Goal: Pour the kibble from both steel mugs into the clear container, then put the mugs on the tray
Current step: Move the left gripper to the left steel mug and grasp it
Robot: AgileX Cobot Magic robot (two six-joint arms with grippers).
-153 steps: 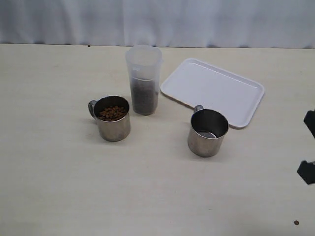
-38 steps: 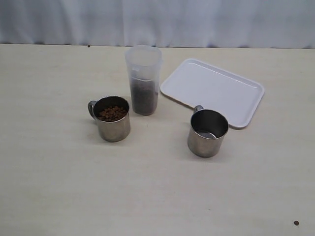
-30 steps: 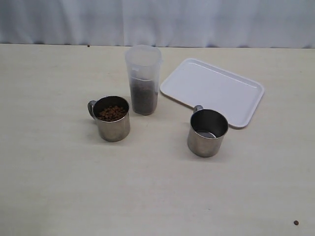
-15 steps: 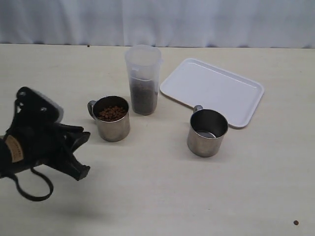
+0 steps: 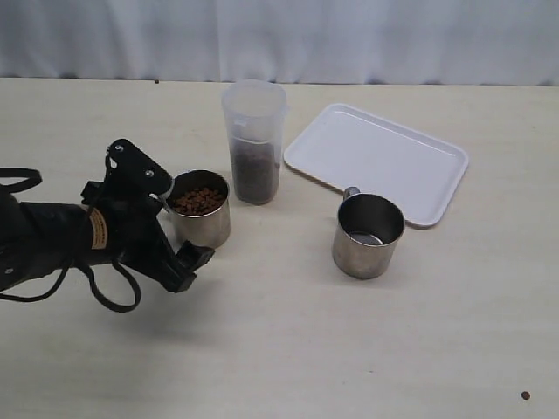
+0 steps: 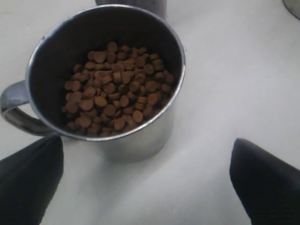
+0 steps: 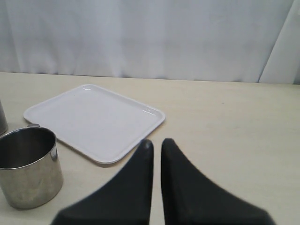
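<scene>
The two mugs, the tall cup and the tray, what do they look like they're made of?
The filled mug and the empty mug: likely stainless steel, shiny with mirror-like reflections. The tall cup: probably plastic, cloudy-clear, its contents show through. The tray: seemingly white plastic, smooth and slightly glossy.

No legible txt; small tan label (image 5: 98, 229) on left arm (image 5: 44, 240) unreadable

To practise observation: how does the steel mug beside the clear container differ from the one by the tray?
The mug beside the clear container holds kibble; the mug by the tray looks empty, its bottom bare. The first's handle points away from the container; the second's points toward the tray. The open left gripper sits close by the first; no gripper is at the second. Both stand upright, alike in shiny steel.
</scene>
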